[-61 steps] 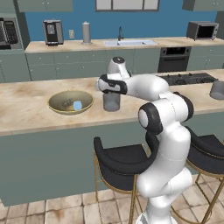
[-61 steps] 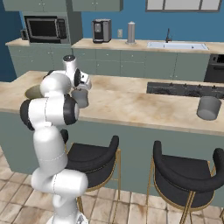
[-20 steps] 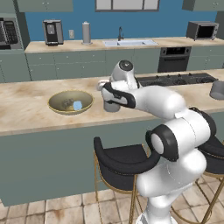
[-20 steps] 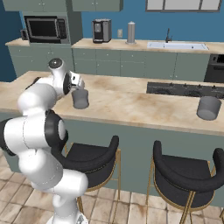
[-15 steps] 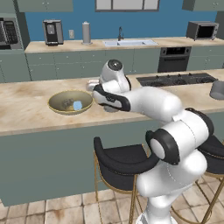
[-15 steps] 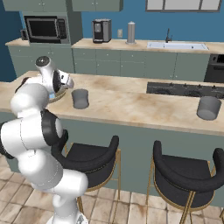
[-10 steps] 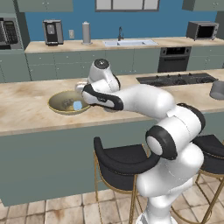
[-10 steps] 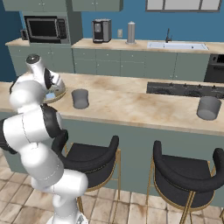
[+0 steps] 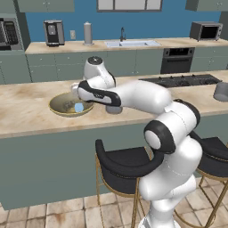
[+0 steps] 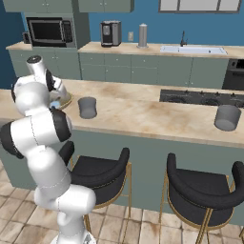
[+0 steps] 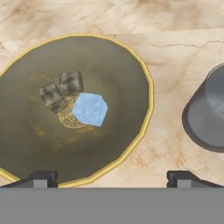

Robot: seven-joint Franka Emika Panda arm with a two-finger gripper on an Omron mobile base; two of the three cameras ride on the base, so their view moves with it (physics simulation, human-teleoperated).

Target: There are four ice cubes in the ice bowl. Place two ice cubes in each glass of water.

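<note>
Olive bowl (image 11: pixel 131 65) on kitchen counter (image 11: pixel 166 26), holding one pale blue cube (image 11: pixel 89 109) beside two darker cubes (image 11: pixel 61 89). Grey glass (image 11: pixel 208 116) just right of bowl. Fingers (image 11: pixel 111 178) spread wide, empty, hovering above bowl's near rim. Risk: descending off-centre, striking rim, nudging cubes.

Bright even rendered light, soft faint shadows, no glare, slightly coarse detail

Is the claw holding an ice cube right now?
No. In the hand view the claw is open above the bowl, with nothing between its tips, and the blue ice cube lies inside the bowl.
</note>
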